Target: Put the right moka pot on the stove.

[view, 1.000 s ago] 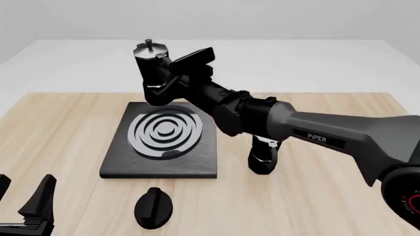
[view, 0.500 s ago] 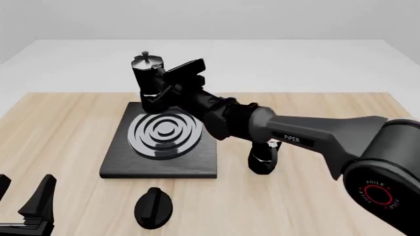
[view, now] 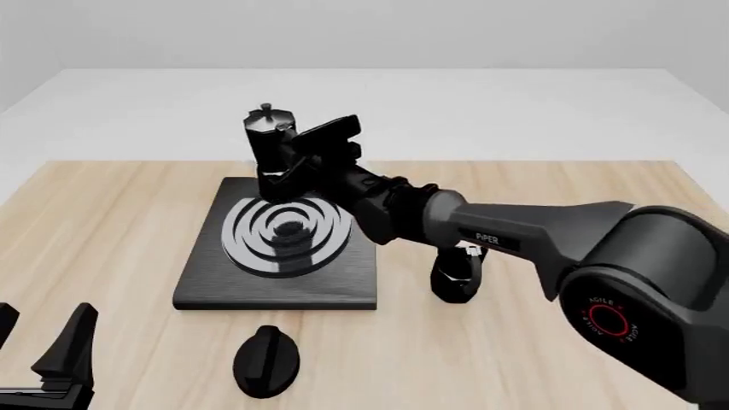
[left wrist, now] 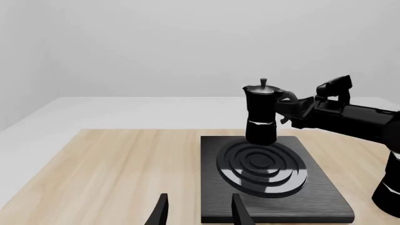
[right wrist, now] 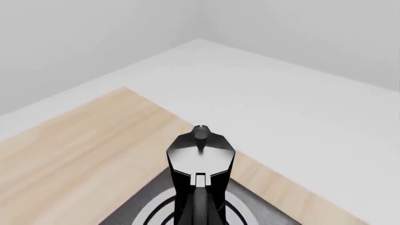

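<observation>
The right moka pot (view: 269, 147), black and faceted with a silvery lid and knob, hangs upright over the far part of the stove's rings. My right gripper (view: 292, 162) is shut on its handle side. The stove (view: 217, 286) is a flat black slab with silver-grey rings. In the left wrist view the pot (left wrist: 261, 112) has its base just at the far rim of the rings on the stove (left wrist: 212, 197); I cannot tell if it touches. The right wrist view looks down on the pot's lid (right wrist: 200, 152) with the stove (right wrist: 256, 211) below. My left gripper (view: 40, 354) is open and empty at the near left.
The slimmer twin moka pot (view: 458, 275) stands on the wood right of the stove, partly hidden by my right arm. A small black oval knob (view: 265, 360) lies near the front edge, before the stove. The table's white far part lies beyond.
My right gripper has lowered the moka pot towards the stove's rings and shifted it slightly right. The left gripper has not moved.
</observation>
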### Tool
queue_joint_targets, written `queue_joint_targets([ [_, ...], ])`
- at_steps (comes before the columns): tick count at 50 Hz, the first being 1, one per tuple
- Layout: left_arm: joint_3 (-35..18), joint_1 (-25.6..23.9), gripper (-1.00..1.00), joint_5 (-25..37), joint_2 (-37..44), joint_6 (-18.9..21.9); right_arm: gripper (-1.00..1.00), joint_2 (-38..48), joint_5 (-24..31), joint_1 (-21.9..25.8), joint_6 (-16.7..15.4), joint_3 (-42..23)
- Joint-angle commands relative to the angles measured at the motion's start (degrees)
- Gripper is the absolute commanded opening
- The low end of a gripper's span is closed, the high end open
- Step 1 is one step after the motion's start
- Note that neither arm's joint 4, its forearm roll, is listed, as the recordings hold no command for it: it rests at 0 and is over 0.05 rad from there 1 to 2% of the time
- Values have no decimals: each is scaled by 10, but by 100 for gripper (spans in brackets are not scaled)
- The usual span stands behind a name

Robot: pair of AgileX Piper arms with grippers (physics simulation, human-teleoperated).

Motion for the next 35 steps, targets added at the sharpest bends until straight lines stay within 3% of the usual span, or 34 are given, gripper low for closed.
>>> queue_joint_targets([
  [1,0,0,100,0,0,0,-100,2,-20,-8,12,-13],
  [35,0,0,100,0,0,0,-100,32,-79,-15,50,28],
])
